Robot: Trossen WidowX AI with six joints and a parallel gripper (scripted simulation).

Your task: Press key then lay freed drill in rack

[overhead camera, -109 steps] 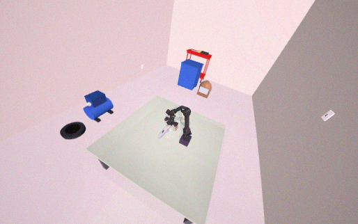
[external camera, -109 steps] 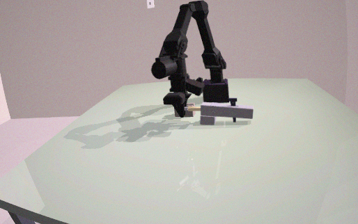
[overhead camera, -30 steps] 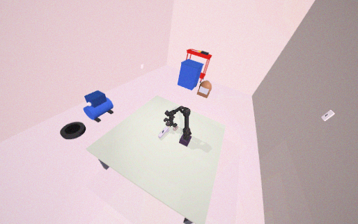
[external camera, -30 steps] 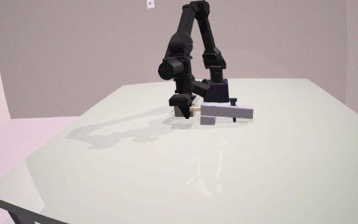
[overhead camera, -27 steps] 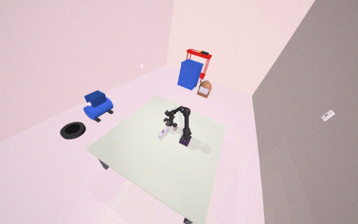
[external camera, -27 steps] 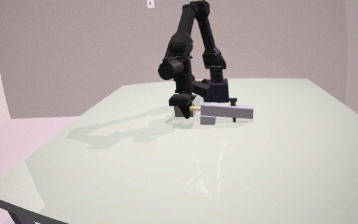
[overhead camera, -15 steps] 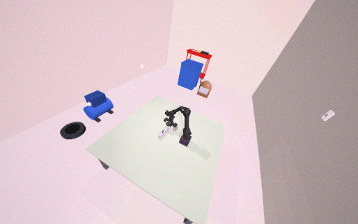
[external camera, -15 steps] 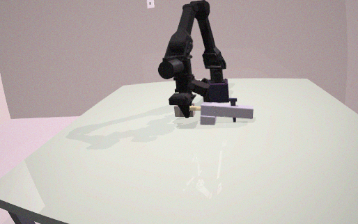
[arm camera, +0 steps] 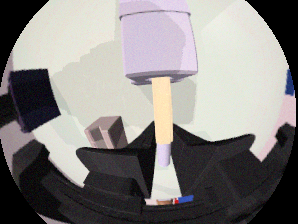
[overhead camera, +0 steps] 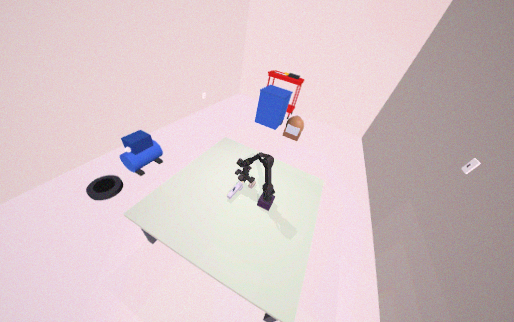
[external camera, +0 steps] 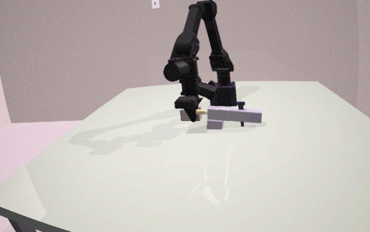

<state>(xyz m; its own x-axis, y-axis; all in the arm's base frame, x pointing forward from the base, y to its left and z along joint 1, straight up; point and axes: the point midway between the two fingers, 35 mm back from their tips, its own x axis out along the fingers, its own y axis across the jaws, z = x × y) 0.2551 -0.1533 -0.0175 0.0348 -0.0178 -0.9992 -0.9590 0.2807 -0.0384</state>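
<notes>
Glossy pale table (external camera: 288, 151) — gripper (arm camera: 162, 163) on slender drill (arm camera: 161, 119)

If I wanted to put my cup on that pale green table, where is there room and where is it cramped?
The widest bare stretch of the table shows in the exterior view, between the near edge and the lavender block. The far right side also shows nothing on it. It is crowded around the arm's base, the block and the hand, which is shut on the drill.
</notes>
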